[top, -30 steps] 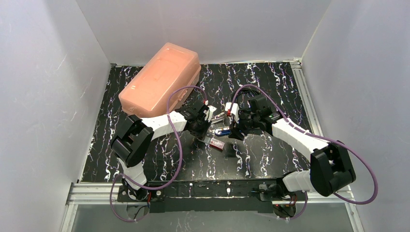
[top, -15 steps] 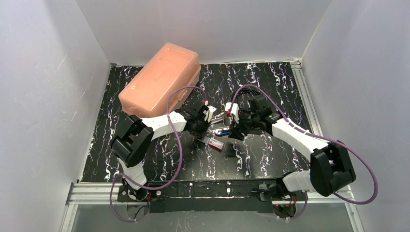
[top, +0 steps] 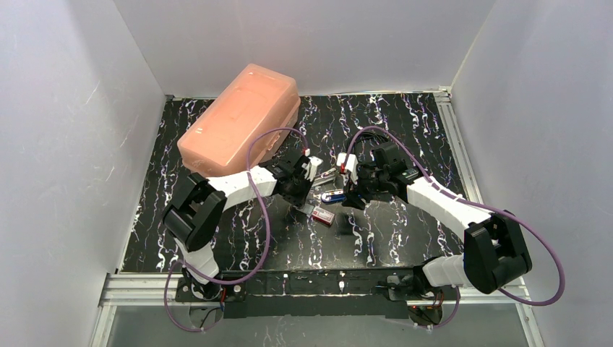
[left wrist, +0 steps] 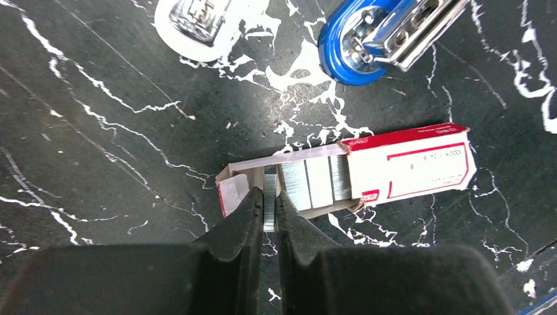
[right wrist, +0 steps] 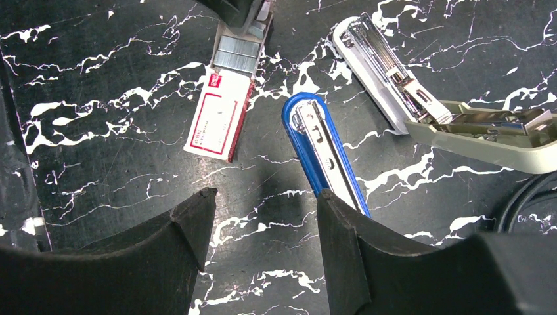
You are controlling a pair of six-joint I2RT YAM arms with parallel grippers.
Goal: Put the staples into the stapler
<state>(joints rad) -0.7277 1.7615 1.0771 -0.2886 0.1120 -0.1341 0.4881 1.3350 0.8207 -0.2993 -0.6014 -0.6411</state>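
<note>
Left pincer (left wrist: 270, 198) tight around staple strip (left wrist: 270, 180) inside open staples box (left wrist: 410, 164)

Left pincer (left wrist: 269, 205) pinched nearly closed (fingers pointing down); right pincer (right wrist: 264, 198) gaping.

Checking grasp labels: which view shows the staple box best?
Left wrist: the box fills mid-frame, open, with the left pincer nipping a strip. Right wrist shows the box smaller, open end covered. Top shows the box as a speck.
</note>
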